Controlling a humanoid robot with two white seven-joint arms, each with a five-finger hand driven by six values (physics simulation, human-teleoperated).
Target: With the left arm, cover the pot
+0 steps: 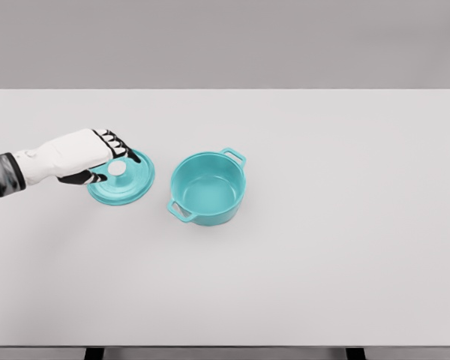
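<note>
Your left hand (97, 154) is at the lid (121, 178), which lies flat on the tabletop (322, 247) just left of the open pot (207, 187). The fingers (124, 146) are open on either side of the white knob (117, 169), not yet gripping it. The carry runs rightward from the lid to the pot.

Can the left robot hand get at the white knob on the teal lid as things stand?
Probably yes: the left robot hand is already at the round teal lid, fingers around its white knob, nothing between.
</note>
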